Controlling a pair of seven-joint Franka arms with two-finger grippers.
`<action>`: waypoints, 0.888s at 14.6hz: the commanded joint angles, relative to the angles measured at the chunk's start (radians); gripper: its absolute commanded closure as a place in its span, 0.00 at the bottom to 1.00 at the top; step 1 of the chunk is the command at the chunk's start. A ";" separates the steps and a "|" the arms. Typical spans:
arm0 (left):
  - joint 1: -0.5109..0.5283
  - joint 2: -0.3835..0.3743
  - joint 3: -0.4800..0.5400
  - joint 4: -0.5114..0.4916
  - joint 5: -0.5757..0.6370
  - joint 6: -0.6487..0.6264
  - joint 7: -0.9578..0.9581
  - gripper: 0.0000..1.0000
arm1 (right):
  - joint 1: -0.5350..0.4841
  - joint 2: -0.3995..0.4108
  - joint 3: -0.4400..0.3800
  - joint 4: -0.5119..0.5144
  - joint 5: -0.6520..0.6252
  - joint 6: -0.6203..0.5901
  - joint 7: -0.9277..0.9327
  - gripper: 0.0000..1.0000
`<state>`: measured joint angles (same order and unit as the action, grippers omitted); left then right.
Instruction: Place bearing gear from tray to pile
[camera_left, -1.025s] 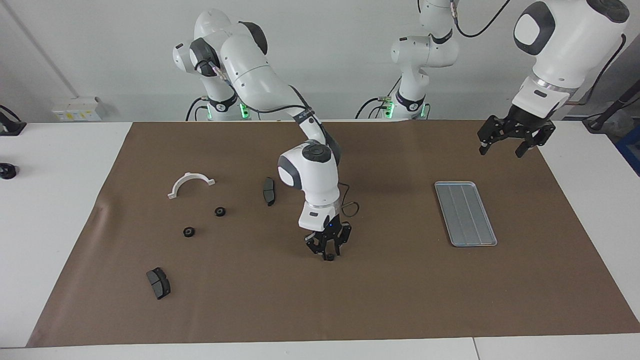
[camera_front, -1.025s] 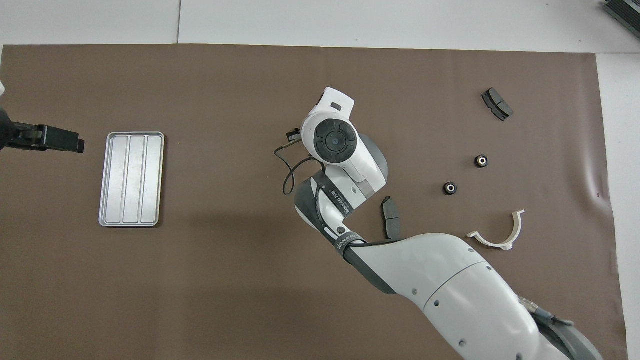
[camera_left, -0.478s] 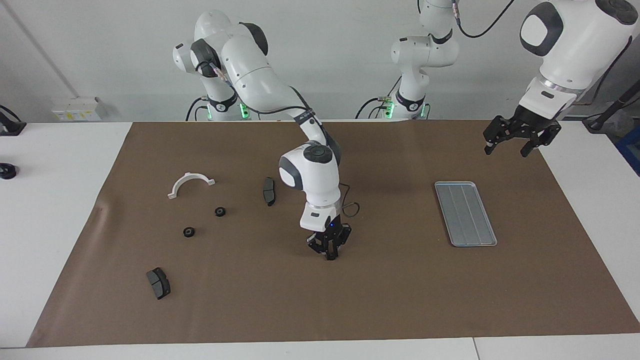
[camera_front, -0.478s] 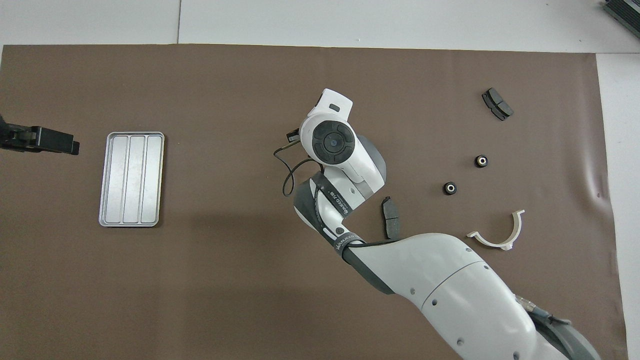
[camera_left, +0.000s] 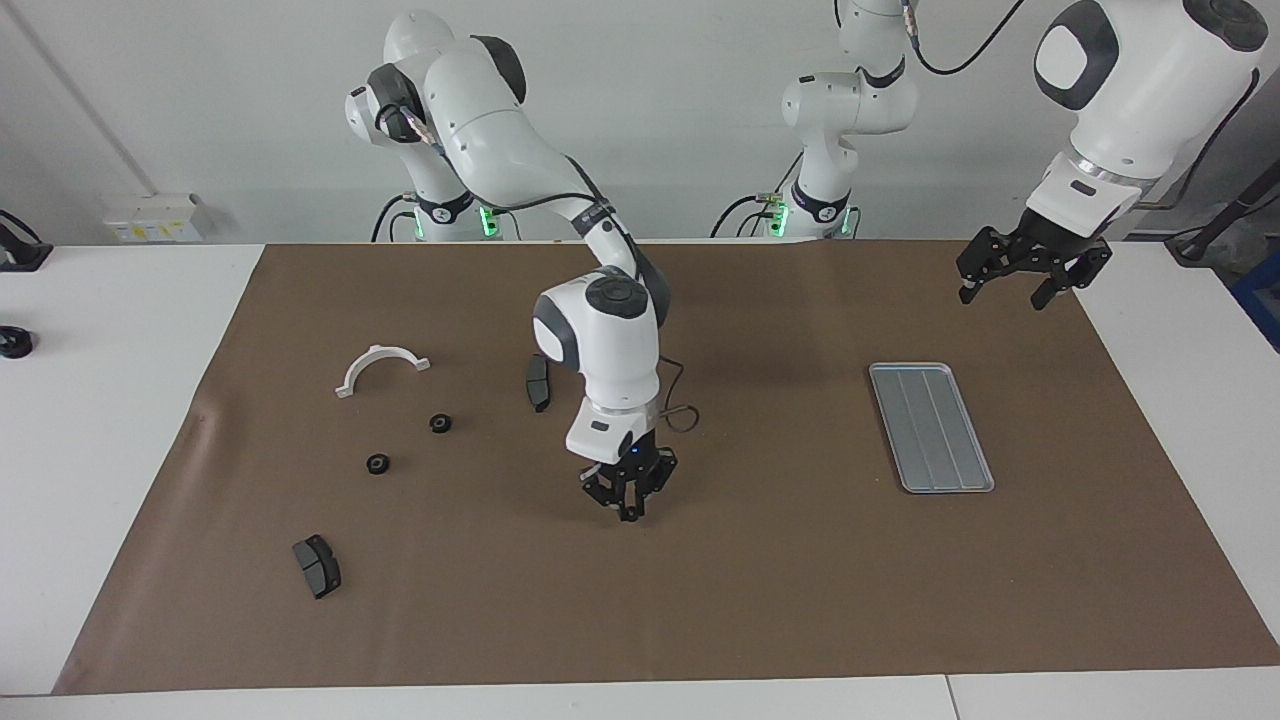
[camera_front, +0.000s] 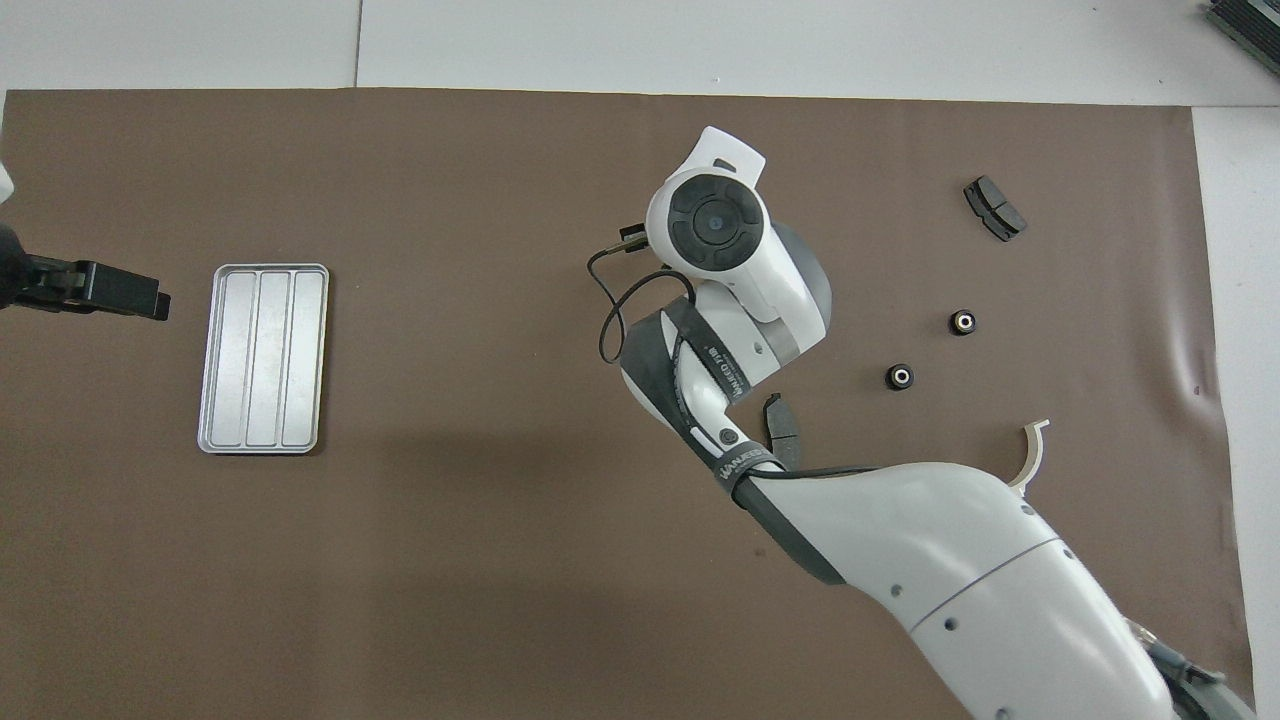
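The right gripper (camera_left: 628, 512) hangs just over the brown mat (camera_left: 760, 600) in the middle of the table, its fingertips pressed together around a small black round gear (camera_left: 629, 516) that hardly shows between them. The flat silver-grey ridged metal tray (camera_left: 931, 427) lies well apart, toward the left arm's end. The pile of two small black round gears (camera_left: 408, 443) lies toward the right arm's end. The left gripper (camera_left: 1018, 287) waits with jaws spread wide and holding nothing, over the mat's edge past the tray.

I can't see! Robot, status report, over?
Right end effector shut, low over mat. Left end effector open, waiting. Tray empty; two gears in pile. Nothing blocking.
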<state>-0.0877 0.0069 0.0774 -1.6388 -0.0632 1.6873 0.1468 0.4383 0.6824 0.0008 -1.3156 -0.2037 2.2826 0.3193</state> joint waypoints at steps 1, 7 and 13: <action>0.074 0.001 -0.078 0.022 0.013 -0.055 0.014 0.00 | -0.119 -0.179 0.022 -0.173 -0.003 -0.084 -0.115 1.00; 0.125 -0.001 -0.133 0.014 0.014 -0.084 0.013 0.00 | -0.299 -0.285 0.024 -0.489 0.162 0.090 -0.289 1.00; 0.089 -0.010 -0.123 0.020 0.088 -0.124 0.017 0.00 | -0.339 -0.271 0.024 -0.567 0.164 0.166 -0.302 0.98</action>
<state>0.0165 0.0003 -0.0465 -1.6364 -0.0126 1.5896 0.1524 0.1235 0.4380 0.0047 -1.8418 -0.0606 2.4330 0.0431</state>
